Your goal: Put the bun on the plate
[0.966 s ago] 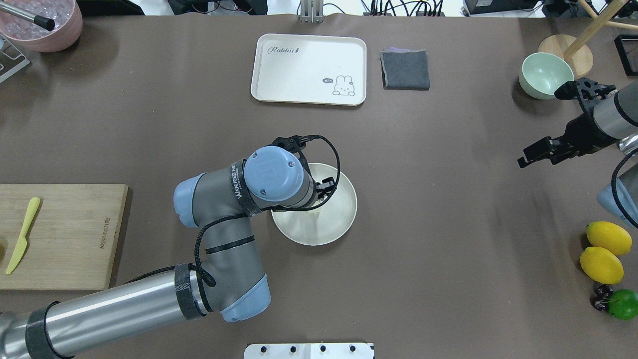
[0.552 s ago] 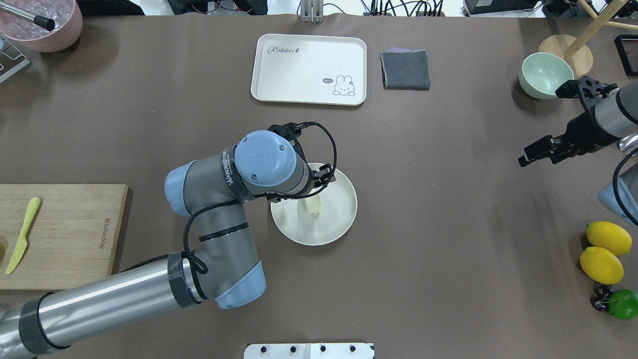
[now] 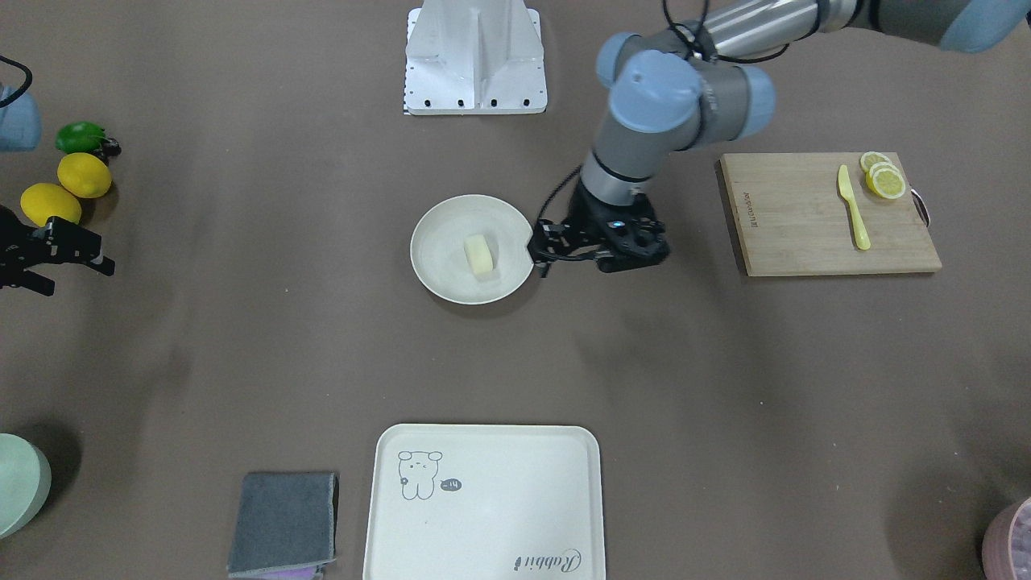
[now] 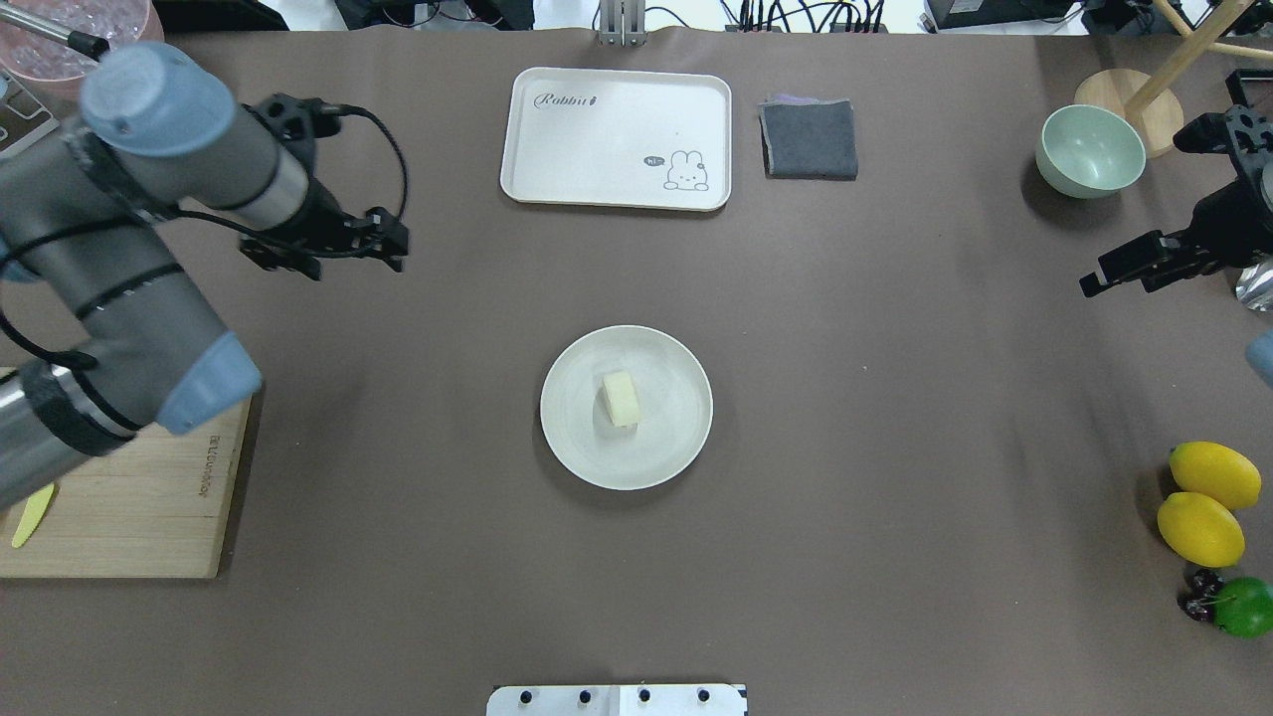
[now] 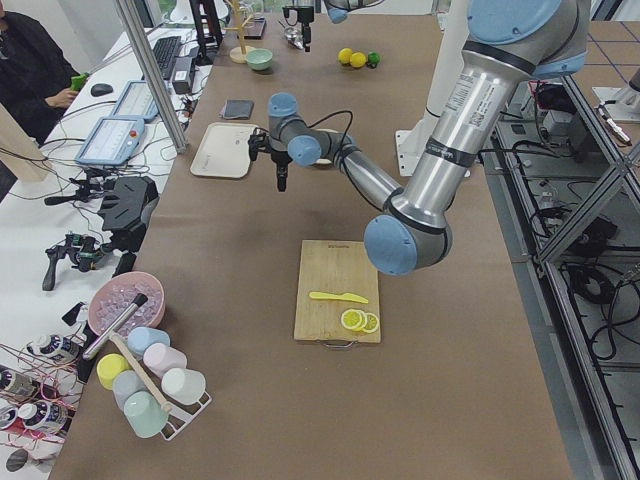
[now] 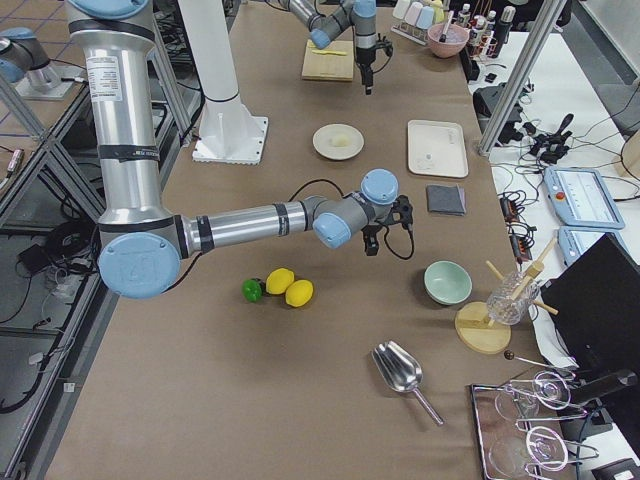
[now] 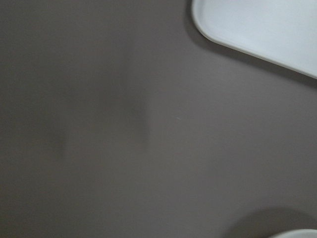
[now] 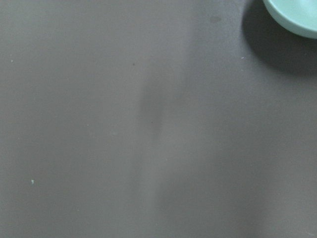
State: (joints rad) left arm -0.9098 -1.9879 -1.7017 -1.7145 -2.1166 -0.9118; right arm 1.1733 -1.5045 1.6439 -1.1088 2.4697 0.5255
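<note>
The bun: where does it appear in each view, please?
Front-facing: the bun sits on the plate, near picture centre.
Overhead: centre, on the plate.
Exterior left: not visible.
Exterior right: upper middle, on the plate.
Left wrist: not in it.
Right wrist: not in it.
Landmark: the cream tray, beyond the plate from the robot.

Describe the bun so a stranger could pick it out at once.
On the brown table, find the round off-white plate near the middle. The bun is the small, pale cream lump lying on it. Nothing else sits on the plate, and the lemons at the table's edge are bright yellow.
</note>
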